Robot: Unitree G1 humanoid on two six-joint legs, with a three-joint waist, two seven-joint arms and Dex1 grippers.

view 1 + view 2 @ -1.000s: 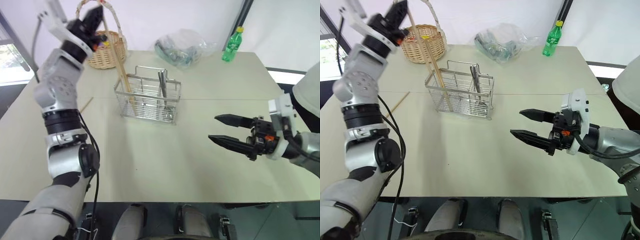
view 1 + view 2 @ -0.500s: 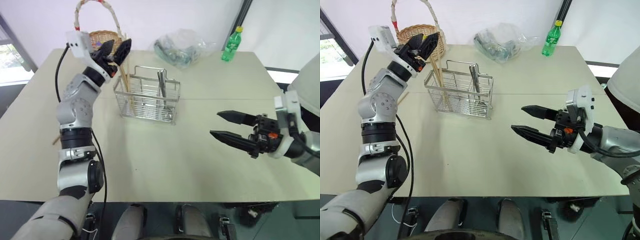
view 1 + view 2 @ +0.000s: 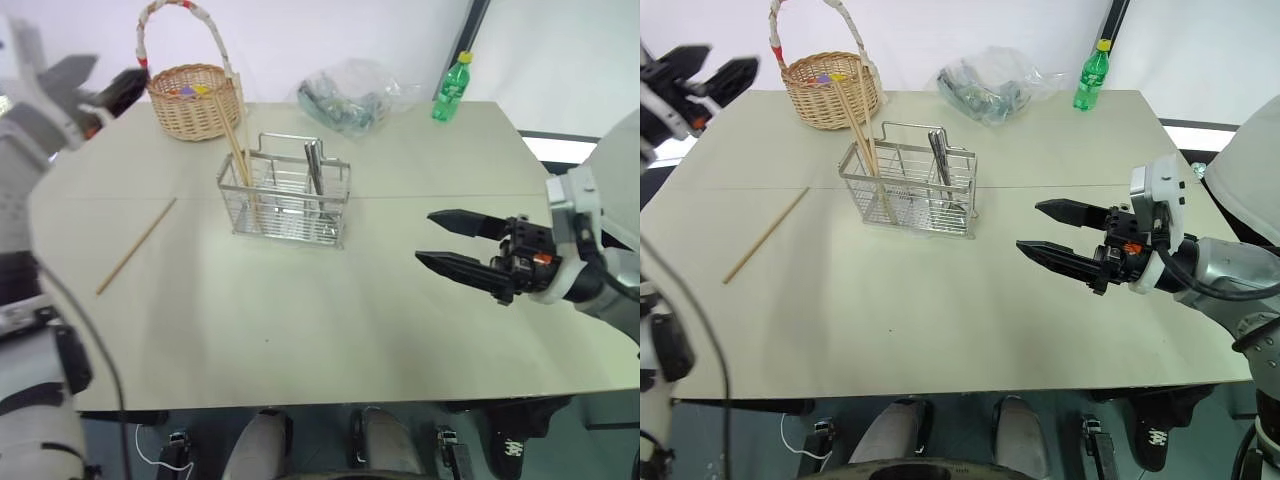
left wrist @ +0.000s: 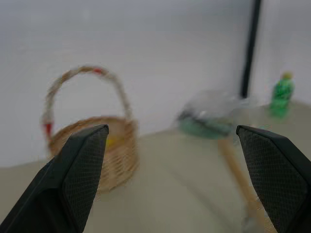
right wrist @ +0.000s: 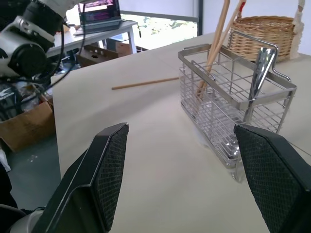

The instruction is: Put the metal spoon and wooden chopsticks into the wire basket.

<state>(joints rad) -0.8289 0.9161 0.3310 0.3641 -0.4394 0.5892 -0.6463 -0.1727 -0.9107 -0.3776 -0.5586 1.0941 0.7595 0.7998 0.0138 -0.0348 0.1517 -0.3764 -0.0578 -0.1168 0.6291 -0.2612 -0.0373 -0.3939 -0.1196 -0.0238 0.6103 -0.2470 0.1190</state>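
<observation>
My left claw point(image 3: 702, 72) hangs off the far left corner of the pale beige counter point(image 3: 940, 300), its two black fingers spread wide with nothing between them. From its wrist I look across the counter at the round woven wicker basket with the tall hoop handle point(image 4: 104, 145), blurred, with open air between my fingers.

My right claw point(image 3: 1045, 232) hovers over the right part of the counter, pointing toward the middle, its fingers apart and empty, one above the other.

The rectangular silver wire-grid basket point(image 3: 908, 192) stands upright near the middle of the counter, well apart from both claws. Two long pale tan wooden chopsticks point(image 3: 862, 135) stand in its left compartment, leaning toward the wicker basket behind, their tops rising well above the wire rim. The shiny metal spoon point(image 5: 262, 65) stands in a compartment toward the other end, its handle reaching up beside the raised centre bar; the bowl end I cannot make out through the wires.

One more pale wooden chopstick point(image 3: 765, 235) lies flat on the counter to the left of the wire basket, slanted, well apart from it.

At the far edge sit a crumpled clear plastic bag point(image 3: 990, 85) and a green plastic bottle with a yellow cap point(image 3: 1091, 78).
</observation>
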